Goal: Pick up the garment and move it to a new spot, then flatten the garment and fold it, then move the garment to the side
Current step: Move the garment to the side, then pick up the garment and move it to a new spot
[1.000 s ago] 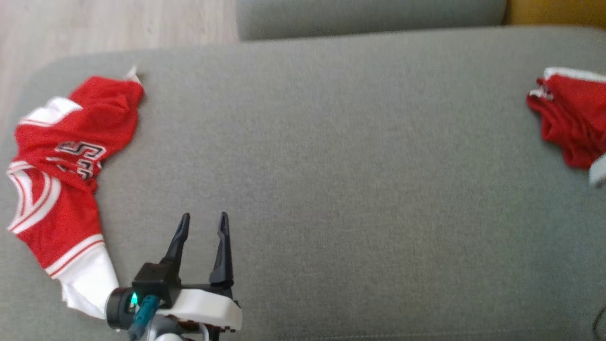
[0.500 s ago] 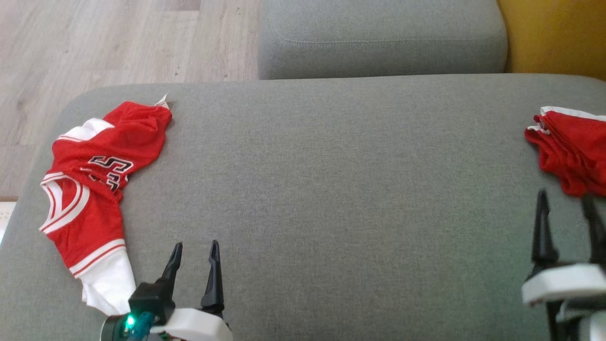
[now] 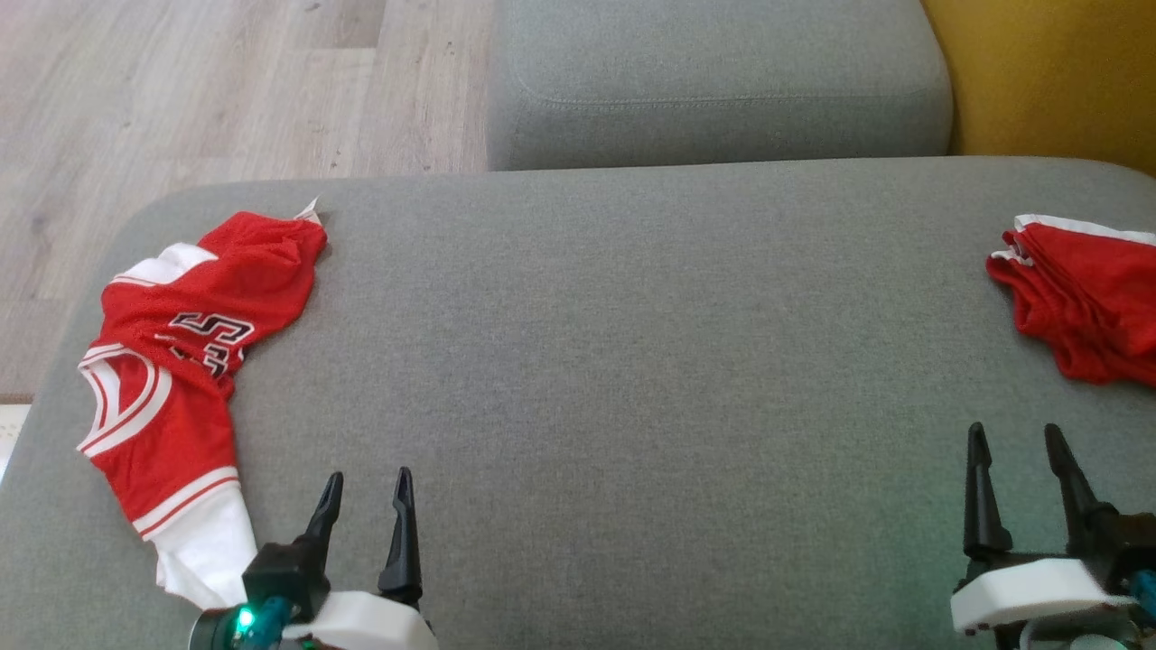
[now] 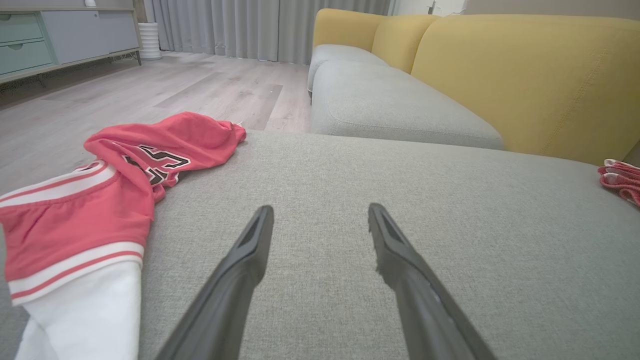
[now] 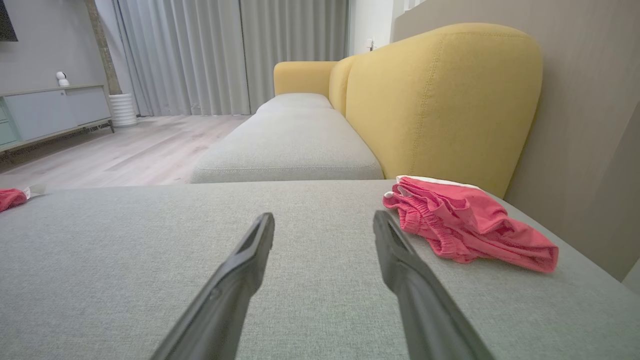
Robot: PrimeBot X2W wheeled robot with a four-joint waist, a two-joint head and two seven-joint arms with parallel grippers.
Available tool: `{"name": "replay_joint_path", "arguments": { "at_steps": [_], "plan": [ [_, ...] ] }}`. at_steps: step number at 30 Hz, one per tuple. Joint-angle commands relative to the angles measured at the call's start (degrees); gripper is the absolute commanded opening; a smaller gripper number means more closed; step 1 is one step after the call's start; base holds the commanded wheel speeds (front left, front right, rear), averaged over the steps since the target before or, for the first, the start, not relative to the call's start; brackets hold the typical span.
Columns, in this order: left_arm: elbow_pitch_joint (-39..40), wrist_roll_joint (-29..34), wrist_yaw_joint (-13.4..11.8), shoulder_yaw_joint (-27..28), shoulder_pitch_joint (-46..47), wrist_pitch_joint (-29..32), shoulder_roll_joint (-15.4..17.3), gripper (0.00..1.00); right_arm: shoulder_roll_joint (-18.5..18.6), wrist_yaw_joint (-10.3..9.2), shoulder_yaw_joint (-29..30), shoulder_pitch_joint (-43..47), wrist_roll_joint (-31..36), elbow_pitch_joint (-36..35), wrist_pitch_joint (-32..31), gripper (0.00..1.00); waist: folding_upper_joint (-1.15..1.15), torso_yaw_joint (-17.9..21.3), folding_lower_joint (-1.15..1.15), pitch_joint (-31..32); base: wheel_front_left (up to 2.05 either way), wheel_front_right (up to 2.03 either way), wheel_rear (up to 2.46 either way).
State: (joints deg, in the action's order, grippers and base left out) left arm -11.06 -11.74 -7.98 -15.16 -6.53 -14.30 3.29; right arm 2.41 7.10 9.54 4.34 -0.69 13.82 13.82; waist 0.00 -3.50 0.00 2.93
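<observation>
A crumpled red and white jersey (image 3: 181,379) with black lettering lies at the left end of the grey sofa seat (image 3: 614,361); the left wrist view shows the jersey (image 4: 100,200) to the left of my fingers. My left gripper (image 3: 368,477) is open just right of its white hem, holding nothing. A folded red garment (image 3: 1079,302) rests at the right end, also seen as the red garment (image 5: 465,227) in the right wrist view. My right gripper (image 3: 1013,431) is open and empty, just short of it.
A second grey seat cushion (image 3: 713,81) adjoins the far side, with a yellow backrest (image 3: 1048,72) at the right. Wooden floor (image 3: 181,90) lies beyond the left end. The broad middle of the seat lies bare between the two garments.
The head camera has tilted up, bringing floor and the far cushion into view. My right gripper has come into view at the lower right and drawn back from the red garment.
</observation>
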Motion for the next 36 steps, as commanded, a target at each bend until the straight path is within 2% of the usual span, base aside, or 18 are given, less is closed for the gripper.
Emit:
{"name": "replay_joint_path", "arguments": {
  "at_steps": [1, 25, 33, 36],
  "plan": [
    [1.63, -0.03, 0.33, 2.15, 2.44, -0.7, -0.4, 1.0, 0.48, 0.39, -1.54, -1.75, -0.22, -1.54, 0.95, 1.0, 0.0, 0.0, 0.0, 0.08, 0.0, 0.0, 0.0],
    [1.82, 0.85, 0.8, 2.48, 3.19, -0.7, -0.41, 1.0, 0.47, 0.39, -3.46, -1.42, -2.05, -1.31, 1.18, 1.0, 0.0, -1.25, 0.0, -0.72, 0.0, 0.0, 0.0],
    [1.88, 0.95, 0.85, 2.38, 3.74, -0.7, -0.41, 1.0, 0.47, 0.39, -4.09, -1.04, -2.38, -1.02, 1.18, 1.0, 0.0, -5.18, 0.0, -0.53, 0.0, 0.0, 0.0],
    [2.06, 0.89, 0.84, 2.33, 4.08, -0.7, -0.41, 1.0, 0.47, 0.39, -4.49, -0.95, -2.65, -1.03, 1.18, 1.0, 0.0, -8.48, 0.0, -0.33, 0.0, 0.0, 0.0]
  ]
}}
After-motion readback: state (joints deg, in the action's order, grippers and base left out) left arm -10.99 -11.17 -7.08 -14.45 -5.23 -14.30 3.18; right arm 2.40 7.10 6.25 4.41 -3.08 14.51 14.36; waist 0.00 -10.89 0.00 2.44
